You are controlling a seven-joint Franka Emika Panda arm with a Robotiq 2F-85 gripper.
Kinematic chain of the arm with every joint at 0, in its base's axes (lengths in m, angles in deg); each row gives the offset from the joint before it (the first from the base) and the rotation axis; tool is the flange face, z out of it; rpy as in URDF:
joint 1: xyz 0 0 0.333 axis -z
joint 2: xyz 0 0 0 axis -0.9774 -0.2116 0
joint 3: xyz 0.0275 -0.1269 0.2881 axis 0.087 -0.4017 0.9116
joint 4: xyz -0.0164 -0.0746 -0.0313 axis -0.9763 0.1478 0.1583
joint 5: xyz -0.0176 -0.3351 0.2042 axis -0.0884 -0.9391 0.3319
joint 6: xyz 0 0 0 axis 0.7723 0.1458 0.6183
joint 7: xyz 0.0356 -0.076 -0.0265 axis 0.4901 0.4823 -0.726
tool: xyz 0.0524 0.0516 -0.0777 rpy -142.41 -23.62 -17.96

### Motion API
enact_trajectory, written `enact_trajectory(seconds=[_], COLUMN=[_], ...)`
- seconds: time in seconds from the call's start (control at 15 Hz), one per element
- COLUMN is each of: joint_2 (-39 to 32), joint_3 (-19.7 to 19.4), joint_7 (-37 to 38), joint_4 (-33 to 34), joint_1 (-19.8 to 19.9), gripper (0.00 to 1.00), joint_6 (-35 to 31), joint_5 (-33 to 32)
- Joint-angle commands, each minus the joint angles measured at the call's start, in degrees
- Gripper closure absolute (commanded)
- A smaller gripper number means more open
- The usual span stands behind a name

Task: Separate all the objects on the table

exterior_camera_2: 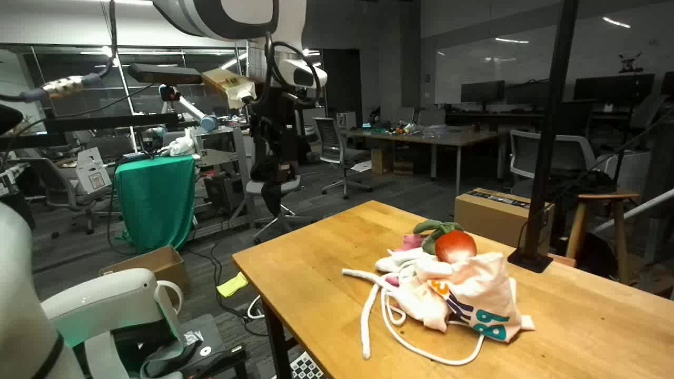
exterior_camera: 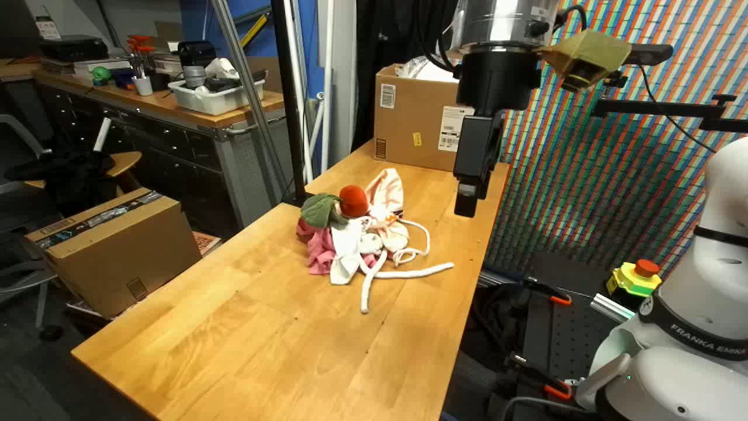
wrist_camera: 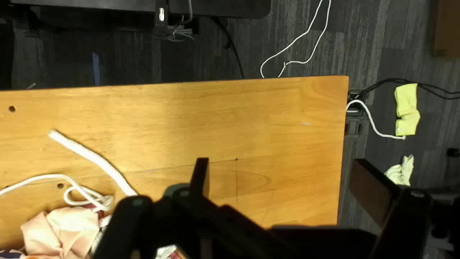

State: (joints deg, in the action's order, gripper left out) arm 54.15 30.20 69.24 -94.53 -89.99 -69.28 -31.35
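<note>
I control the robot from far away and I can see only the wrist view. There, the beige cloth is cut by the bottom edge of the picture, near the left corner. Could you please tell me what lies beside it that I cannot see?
Observer: A red ball with green leaves lies beside the beige cloth in both exterior views.
Operator: Thank you. From my picture I cannot judge the height. Is there free space below me?
Observer: Yes: in an exterior view, the claw hangs in the air, with a gap showing between it and the table.
</note>
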Motion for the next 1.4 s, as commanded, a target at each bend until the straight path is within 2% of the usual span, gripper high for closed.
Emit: enact_trajectory(seconds=[0.0,0.47,0.93,1.33], joint_2=[0.0,-3.3,-16.2,-29.1], joint_3=[0.6,0.9,-0.5,-1.8], joint_7=[-0.3,0.0,-3.8,-9.7], joint_4=[0.4,4.0,19.7,31.7], joint_1=[0.7,1.6,4.0,6.0], gripper=[0.00,0.00,0.00,0.00], joint_6=[0.2,1.8,6.5,2.6], joint_5=[0.3,-2.5,-10.6,-17.0])
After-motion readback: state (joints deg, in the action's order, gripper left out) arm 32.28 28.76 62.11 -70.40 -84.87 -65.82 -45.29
